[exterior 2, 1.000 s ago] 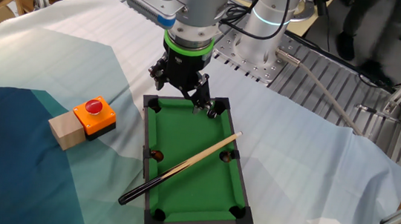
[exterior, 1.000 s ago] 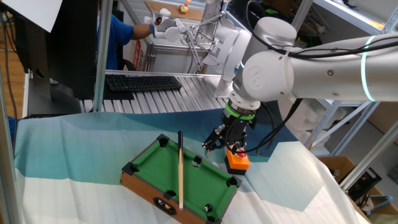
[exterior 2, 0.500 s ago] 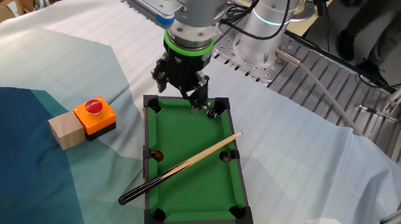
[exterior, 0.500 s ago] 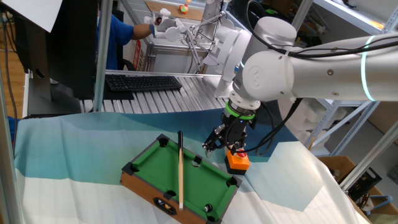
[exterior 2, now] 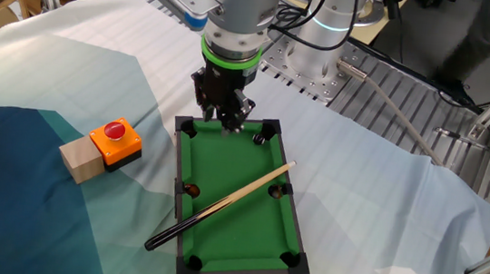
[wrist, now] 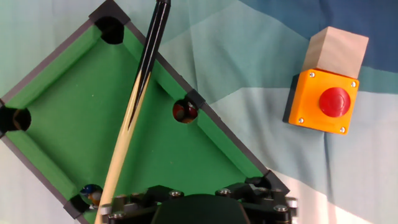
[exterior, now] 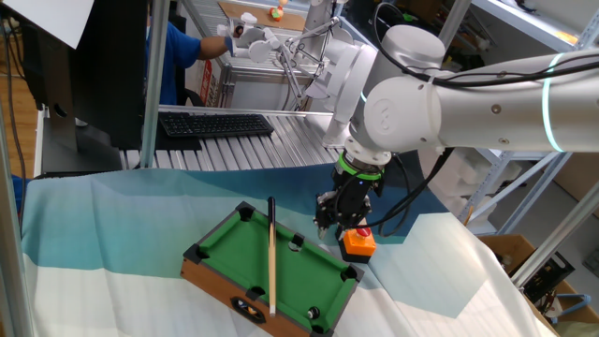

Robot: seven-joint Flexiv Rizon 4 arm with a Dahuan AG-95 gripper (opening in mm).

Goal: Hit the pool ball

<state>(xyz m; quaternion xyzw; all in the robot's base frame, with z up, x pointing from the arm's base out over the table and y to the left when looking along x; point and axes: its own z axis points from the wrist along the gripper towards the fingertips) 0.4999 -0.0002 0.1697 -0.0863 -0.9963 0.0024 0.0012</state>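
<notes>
While my gripper (exterior 2: 226, 119) hangs narrowed and empty over the pool table's (exterior 2: 230, 261) end rail, I'd grab the cue stick (exterior 2: 224, 202) squarely first.

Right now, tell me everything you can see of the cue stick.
The cue stick is a long, thin, straight rod, pale wood along most of its length and glossy black at the thick butt. It lies flat and diagonal across the green pool table. Its pale tip end rests near a side pocket on one long rail; its black butt overhangs the opposite long rail near a corner, above the cloth. Nothing holds it; the pincer is over the far end, clear of it.
</notes>
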